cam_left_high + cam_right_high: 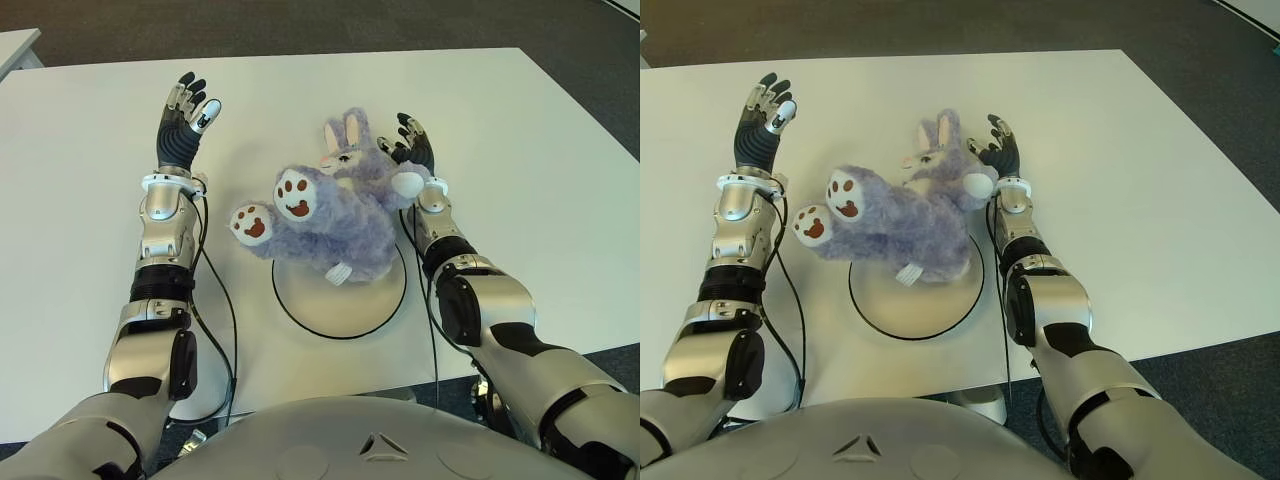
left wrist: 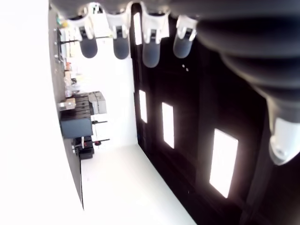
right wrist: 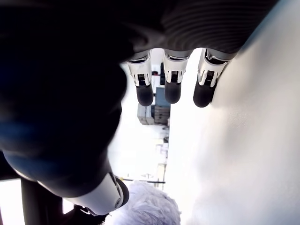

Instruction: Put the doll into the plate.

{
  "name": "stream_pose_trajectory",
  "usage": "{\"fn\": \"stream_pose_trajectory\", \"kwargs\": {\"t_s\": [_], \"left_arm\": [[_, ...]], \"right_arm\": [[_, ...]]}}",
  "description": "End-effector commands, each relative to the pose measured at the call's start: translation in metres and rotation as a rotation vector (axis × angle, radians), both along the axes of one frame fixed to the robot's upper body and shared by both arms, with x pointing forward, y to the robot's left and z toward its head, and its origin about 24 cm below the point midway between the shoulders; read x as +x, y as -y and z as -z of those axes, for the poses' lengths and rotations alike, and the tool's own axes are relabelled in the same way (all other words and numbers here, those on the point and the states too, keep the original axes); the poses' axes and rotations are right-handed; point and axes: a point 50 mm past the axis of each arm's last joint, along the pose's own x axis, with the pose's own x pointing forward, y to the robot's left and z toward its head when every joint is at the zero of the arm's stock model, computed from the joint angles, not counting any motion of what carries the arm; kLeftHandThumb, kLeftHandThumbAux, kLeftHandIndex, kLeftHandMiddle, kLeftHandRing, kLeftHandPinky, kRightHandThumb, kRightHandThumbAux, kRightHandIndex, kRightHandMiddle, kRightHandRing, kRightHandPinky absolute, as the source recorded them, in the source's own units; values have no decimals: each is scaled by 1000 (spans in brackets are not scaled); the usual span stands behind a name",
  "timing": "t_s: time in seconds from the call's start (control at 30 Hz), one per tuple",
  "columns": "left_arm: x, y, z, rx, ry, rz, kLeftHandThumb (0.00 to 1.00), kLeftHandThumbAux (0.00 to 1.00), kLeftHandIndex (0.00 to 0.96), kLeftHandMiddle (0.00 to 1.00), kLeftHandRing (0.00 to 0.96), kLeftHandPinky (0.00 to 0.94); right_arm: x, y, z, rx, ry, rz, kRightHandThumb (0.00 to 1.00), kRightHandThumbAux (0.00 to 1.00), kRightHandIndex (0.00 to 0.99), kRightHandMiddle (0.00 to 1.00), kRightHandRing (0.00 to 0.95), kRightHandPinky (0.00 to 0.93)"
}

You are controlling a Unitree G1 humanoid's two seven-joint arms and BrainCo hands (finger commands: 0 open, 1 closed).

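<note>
A purple plush rabbit doll (image 1: 330, 215) with white paws lies on its back over the far part of the round white plate (image 1: 340, 305), its feet sticking out past the plate's left rim and its head on the table beyond the plate. My right hand (image 1: 413, 145) is open beside the doll's head, on its right, fingers straight and holding nothing; a tuft of the doll's fur (image 3: 147, 206) shows in the right wrist view. My left hand (image 1: 185, 118) is open too, raised to the left of the doll and apart from it.
The white table (image 1: 540, 160) spreads out around the plate. Dark carpet (image 1: 590, 60) lies beyond its far and right edges. Black cables run along both forearms.
</note>
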Motion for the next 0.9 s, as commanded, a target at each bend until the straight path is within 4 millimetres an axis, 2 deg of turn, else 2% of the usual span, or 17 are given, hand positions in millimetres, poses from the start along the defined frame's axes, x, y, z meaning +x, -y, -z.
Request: {"fn": "stream_pose_trajectory", "kwargs": {"t_s": [0.03,0.37,0.53,0.7,0.9], "left_arm": [[4,-2,9,-66,-34,-22,0,558,72,143,87,9],[5,-10,17,-122,-53,-38,0,565,67,152,106,50],[4,-12,23,-148,-70,-42,0,568,74,152,101,16],[4,-14,30,-188,-99,-57,0,577,85,164,110,35],[8,-5,36,-222,-131,-57,0,598,97,166,109,11]], "right_arm": [[-29,5,53,16,-201,29,422,869,131,65,38,78],[-29,7,52,21,-200,36,413,867,129,62,34,86],[-29,8,52,26,-200,36,410,870,128,63,34,76],[-29,8,52,29,-199,37,412,873,128,64,35,76],[-29,7,53,34,-195,39,409,867,124,63,34,72]]}}
